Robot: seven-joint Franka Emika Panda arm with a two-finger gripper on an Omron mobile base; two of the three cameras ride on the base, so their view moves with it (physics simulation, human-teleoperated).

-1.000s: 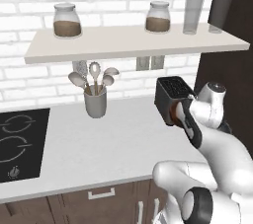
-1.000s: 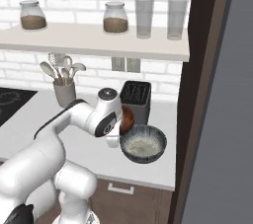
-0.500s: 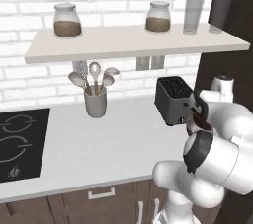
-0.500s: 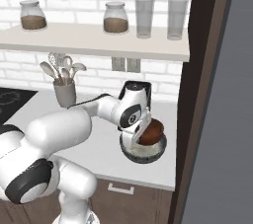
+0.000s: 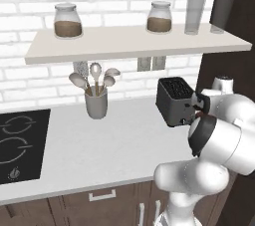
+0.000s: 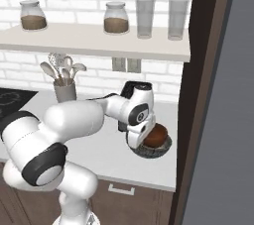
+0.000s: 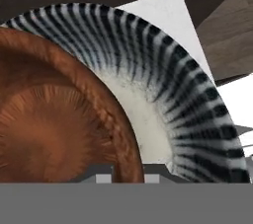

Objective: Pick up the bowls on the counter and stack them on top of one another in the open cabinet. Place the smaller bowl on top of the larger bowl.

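While the white arm bends low at the desk's (image 6: 106, 157) right end, its claw (image 7: 127, 171) straddles the smaller bowl's (image 6: 156, 135) rim, apparently clamped on it. That reddish-brown bowl sits inside the larger bowl (image 6: 161, 148), beside the dark toaster (image 5: 175, 101). No writing is legible. Jars and glasses stand on the pale shelf (image 5: 134, 43) against white brick.

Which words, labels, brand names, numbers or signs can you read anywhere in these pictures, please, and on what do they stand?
No readable text shows in any view.
Hob: pale ring markings and a small control symbol at its front, no letters or numbers.
Jars: plain, no labels.
Toaster: no brand mark.
Smaller bowl and larger bowl: only wood grain and stripes.
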